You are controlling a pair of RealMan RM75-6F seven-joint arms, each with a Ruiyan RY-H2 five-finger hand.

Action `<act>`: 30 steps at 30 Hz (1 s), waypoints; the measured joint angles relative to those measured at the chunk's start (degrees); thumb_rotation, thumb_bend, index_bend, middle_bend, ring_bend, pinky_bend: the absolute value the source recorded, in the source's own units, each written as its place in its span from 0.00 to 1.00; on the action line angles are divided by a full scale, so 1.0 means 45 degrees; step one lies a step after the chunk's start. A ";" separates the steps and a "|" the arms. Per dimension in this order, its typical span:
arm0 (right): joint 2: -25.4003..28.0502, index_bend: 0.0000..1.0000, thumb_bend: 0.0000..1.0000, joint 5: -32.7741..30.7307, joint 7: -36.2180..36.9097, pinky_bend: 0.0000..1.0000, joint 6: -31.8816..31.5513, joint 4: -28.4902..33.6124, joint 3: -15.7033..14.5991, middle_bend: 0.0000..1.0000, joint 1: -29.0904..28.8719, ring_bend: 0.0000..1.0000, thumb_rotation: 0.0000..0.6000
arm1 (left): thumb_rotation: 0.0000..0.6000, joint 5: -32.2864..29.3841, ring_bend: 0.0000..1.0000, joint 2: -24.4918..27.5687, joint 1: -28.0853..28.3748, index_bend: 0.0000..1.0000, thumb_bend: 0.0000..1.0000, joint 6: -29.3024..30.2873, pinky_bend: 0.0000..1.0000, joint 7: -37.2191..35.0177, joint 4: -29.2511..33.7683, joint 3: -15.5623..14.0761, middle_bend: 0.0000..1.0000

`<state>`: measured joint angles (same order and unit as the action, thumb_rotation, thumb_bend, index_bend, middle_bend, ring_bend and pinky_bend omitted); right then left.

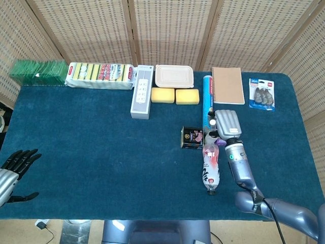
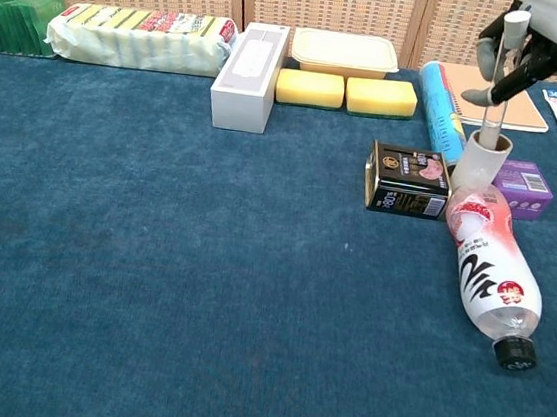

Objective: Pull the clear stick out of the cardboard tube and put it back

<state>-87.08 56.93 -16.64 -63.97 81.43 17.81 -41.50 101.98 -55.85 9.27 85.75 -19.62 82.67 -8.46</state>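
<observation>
At the lower left edge of the head view, the left hand hung off the table's near corner with its dark fingers spread and holding nothing. Along the top of the frame, from left to right, sat a green stack, a pack of sponges, a white power strip box, a beige lidded container with two yellow sponges below it, a blue roll, a brown notebook and a blister pack.

Right of centre, a black tin stood just left of the cardboard tube, which stood upright, with a purple box just to its right. A plastic bottle lay on its side just below the tube, cap toward the lower right.

In the upper right of the chest view, the right hand pinched the clear stick near its top. The stick stood nearly upright, its lower end down inside the tube's mouth.
</observation>
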 measured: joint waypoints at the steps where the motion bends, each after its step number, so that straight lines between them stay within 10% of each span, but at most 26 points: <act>1: -0.0049 0.81 0.42 0.0027 0.0075 1.00 0.0042 -0.0100 -0.0028 0.94 0.0009 1.00 1.00 | 0.92 0.0042 0.00 0.0004 0.0002 0.04 0.08 0.0003 0.00 0.0007 0.0006 -0.0015 0.04; 14: -0.0455 0.76 0.36 0.0569 0.1066 0.87 0.0271 -0.0737 -0.0157 0.83 0.0142 0.96 1.00 | 0.92 0.0104 0.00 0.0018 -0.0021 0.04 0.08 0.0083 0.00 -0.0041 -0.0038 -0.0036 0.04; 30: -0.0173 0.48 0.34 0.0962 0.1292 0.53 0.0545 -0.0370 -0.0101 0.45 0.0164 0.49 1.00 | 0.92 0.0284 0.00 0.0019 -0.0105 0.04 0.08 0.0368 0.00 -0.0169 -0.0161 -0.0074 0.04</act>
<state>-87.86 61.26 -10.83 -61.52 79.77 17.36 -40.76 103.25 -55.77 8.80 87.40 -20.38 81.95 -8.80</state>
